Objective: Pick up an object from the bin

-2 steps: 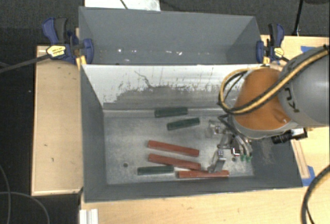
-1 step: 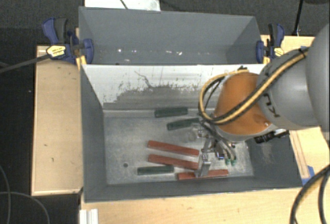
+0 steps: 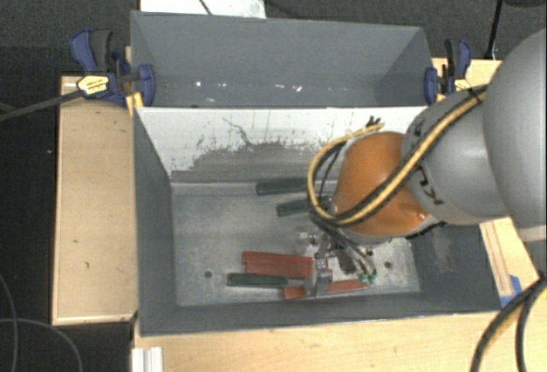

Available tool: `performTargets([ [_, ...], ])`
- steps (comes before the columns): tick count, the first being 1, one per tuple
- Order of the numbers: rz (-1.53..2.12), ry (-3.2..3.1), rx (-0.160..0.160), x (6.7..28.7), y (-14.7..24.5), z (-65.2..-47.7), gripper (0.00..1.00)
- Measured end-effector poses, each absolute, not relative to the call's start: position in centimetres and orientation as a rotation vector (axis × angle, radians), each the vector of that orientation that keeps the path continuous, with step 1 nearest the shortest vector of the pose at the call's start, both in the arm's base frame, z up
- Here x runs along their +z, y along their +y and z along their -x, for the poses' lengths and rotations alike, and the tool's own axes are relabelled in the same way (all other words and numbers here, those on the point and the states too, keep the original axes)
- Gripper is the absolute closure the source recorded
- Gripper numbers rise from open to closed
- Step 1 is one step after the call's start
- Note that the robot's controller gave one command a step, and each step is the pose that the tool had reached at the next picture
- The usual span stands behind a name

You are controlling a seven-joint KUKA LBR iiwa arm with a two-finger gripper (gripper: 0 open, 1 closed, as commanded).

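Nearest to me, along the front wall of the bin, I see a thin red stick and, to its left, a long green stick. Just behind them lies a broader red-brown bar. Its right end reaches the claw, which hangs low over that end, close to the floor, below the orange cover of the wrist. Whether the claw is open or closed, I cannot tell. Farther back lies a short green stick, and behind it another green stick, both apart from the claw, toward the back wall.
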State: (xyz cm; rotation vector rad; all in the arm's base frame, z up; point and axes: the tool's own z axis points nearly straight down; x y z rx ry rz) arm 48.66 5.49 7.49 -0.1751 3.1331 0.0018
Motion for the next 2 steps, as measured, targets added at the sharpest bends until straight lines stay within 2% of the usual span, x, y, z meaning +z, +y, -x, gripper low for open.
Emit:
performTargets([
  [1, 0.177, 3.133, 0.002, 7.5, 5.5, -48.7, 1.00],
  [2, 0.214, 3.137, 0.000, 27.3, 5.6, -47.9, 1.00],
])
